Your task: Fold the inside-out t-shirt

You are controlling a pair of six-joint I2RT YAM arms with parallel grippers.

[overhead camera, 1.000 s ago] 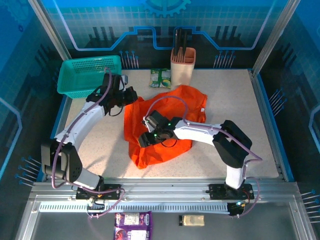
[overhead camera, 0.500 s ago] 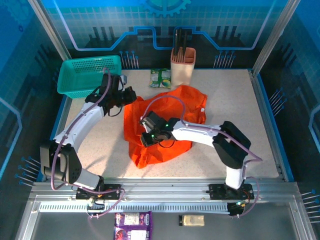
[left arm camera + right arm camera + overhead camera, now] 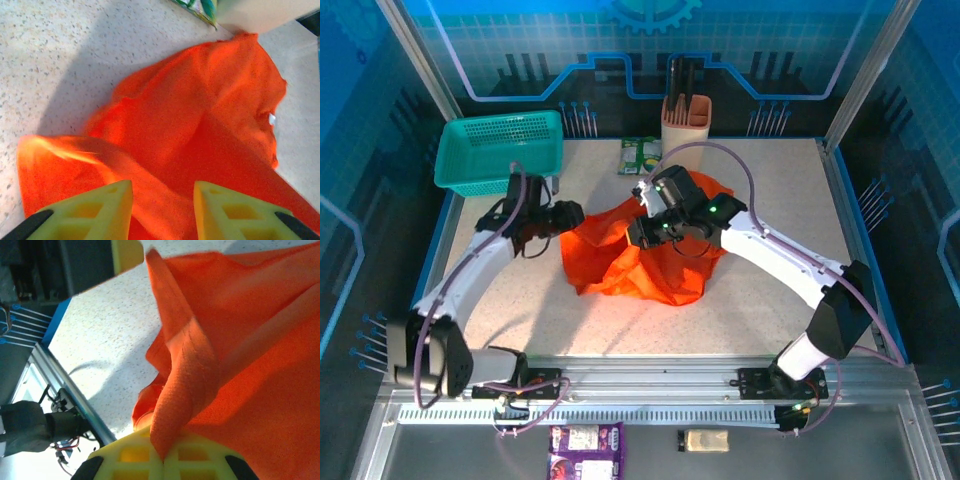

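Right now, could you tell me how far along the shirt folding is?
Done: nothing looks folded; the shirt lies in a crumpled heap on the table. In hand: the right gripper is shut on a pinched ridge of cloth, and the left gripper is open over the shirt's other side. Left: spreading it flat, then every fold.

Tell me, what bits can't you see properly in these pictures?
- Top view: the right gripper and its arm cover the middle of the t-shirt.
- Left wrist view: the green packet is cut off by the top edge. The white tag is too small to read. The t-shirt's near-left edge is blurred.
- Right wrist view: the pinched fold hides where the pads meet.
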